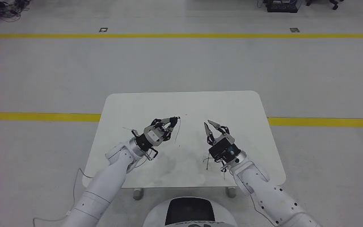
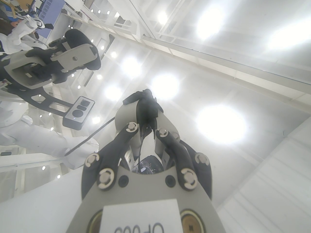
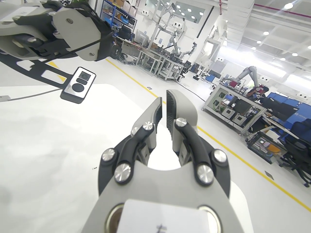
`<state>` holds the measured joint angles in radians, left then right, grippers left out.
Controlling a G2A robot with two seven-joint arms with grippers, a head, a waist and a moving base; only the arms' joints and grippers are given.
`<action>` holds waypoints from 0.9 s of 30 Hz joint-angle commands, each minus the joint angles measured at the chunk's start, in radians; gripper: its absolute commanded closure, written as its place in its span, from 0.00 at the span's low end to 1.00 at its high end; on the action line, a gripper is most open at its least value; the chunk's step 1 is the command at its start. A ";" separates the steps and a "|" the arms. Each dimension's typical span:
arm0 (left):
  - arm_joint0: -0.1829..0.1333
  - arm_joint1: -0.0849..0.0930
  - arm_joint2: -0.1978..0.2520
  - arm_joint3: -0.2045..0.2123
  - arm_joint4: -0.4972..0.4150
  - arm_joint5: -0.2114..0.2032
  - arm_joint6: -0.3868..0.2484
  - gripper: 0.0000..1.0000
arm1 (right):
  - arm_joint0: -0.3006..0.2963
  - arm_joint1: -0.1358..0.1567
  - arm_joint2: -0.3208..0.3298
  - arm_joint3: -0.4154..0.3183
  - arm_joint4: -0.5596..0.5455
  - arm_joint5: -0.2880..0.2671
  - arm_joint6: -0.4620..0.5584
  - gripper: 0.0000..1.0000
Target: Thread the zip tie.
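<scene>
The white table carries a small item with thin dark lines, just below the right gripper in the top view, and has the two arms reaching in over its near edge. The left arm comes in over the near left corner, and the right arm over the near right corner.

The left gripper hangs above the middle of the table, a little toward the left edge, and points toward the other gripper. Its fingers are clenched on the zip tie, pinching it at their tips.

The right gripper is just beside it, toward the right edge, and is tilted toward the far edge. In its own wrist view the ribbed pads stand a narrow gap apart with nothing between them, so it is released and empty.

The zip tie is a thin black strip. From the left gripper's fingertips its loose end hangs toward the table's middle, in the space between the two grippers. It touches neither the right gripper nor, as far as can be seen, the tabletop.
</scene>
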<state>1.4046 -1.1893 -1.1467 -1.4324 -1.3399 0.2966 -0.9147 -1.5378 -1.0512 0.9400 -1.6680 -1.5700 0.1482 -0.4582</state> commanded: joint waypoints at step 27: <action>0.034 0.014 -0.023 -0.082 0.042 0.031 0.104 1.00 | -0.061 0.003 0.108 -0.017 0.029 0.031 0.058 0.00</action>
<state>1.4391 -1.1752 -1.1695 -1.5142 -1.2976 0.3276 -0.8108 -1.5987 -1.0482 1.0479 -1.6849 -1.5409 0.1796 -0.4002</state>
